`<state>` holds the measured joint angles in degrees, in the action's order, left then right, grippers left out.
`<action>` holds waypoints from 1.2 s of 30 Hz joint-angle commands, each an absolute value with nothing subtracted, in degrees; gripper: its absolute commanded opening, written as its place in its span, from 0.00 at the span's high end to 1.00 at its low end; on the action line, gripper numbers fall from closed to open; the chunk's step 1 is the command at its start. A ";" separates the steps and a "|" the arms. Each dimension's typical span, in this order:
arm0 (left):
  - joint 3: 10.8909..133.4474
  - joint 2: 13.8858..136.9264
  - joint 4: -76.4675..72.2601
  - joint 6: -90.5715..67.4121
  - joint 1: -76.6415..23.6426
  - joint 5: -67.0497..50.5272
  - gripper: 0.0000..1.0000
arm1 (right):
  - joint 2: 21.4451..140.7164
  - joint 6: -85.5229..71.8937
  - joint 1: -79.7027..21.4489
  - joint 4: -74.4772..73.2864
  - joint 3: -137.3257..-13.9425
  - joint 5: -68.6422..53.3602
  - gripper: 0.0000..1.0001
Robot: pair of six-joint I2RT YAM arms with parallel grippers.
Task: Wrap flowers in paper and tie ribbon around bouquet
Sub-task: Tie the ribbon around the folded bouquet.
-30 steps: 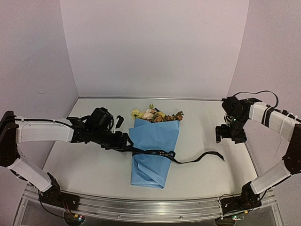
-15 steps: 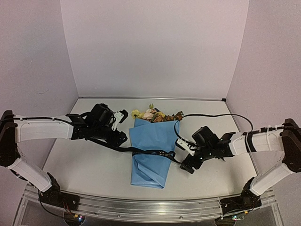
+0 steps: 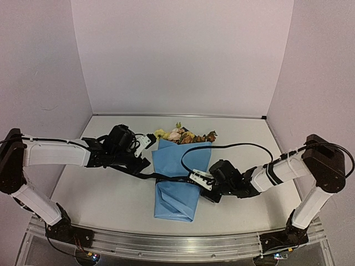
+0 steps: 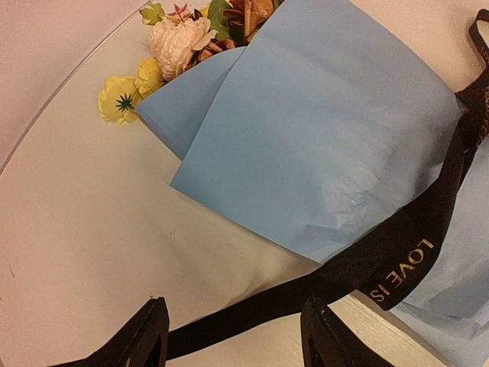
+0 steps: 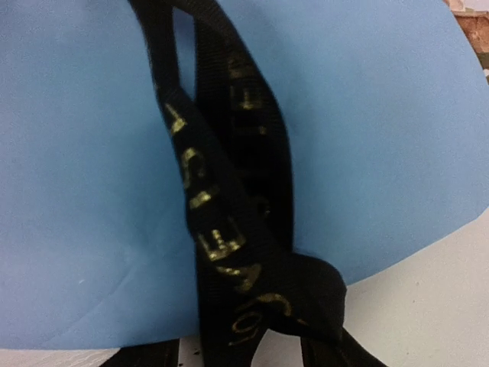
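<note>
From above, the bouquet [image 3: 175,199] lies in the middle of the table [image 3: 94,194]. Its wide rim points toward the back wall, and the flowers [image 3: 183,134] show past it. The ribbon [image 3: 173,179] crosses the narrow waist. The left gripper [image 3: 145,151] sits just beside the left edge of the paper [image 3: 183,160]. The right gripper [image 3: 204,187] is against the right edge at the waist, where the ribbon comes off.

In the left wrist view, the left gripper [image 4: 233,336] hangs low over the table [image 4: 76,229] with its jaws well apart. The ribbon [image 4: 397,267] runs off the paper [image 4: 321,130] and passes between them, unpinched at the tips. Yellow and pale pink flowers [image 4: 179,42] peek from the rim.

In the right wrist view, the gold-lettered ribbon [image 5: 229,229] bunches into a fold over the paper [image 5: 76,191]. It drops between the tips of the right gripper [image 5: 241,355], which barely show at the bottom edge. They stand partly apart with ribbon filling the gap, and I can't tell whether they clamp it. A corner of table [image 5: 435,306] shows beside it.
</note>
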<state>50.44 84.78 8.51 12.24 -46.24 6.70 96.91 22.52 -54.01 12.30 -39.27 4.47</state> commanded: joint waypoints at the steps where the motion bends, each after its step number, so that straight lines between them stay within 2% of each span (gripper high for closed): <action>1: 49.92 85.86 4.61 14.38 -46.49 5.77 0.42 | 97.59 25.05 -54.37 17.67 -38.96 12.48 0.58; 11: 48.03 87.66 2.51 18.66 -46.49 -1.36 0.42 | 91.74 23.24 -54.38 17.53 -35.15 11.82 0.84; 21: 49.36 92.74 5.17 25.79 -46.49 -2.48 0.41 | 88.87 21.73 -54.38 12.50 -35.85 11.44 0.95; 30: 49.89 96.17 5.98 29.08 -46.49 -2.60 0.41 | 89.37 20.02 -54.38 10.94 -37.04 11.33 1.00; 36: 50.71 98.66 2.24 29.93 -46.52 -2.35 0.41 | 89.41 19.40 -54.35 10.47 -37.51 11.89 1.00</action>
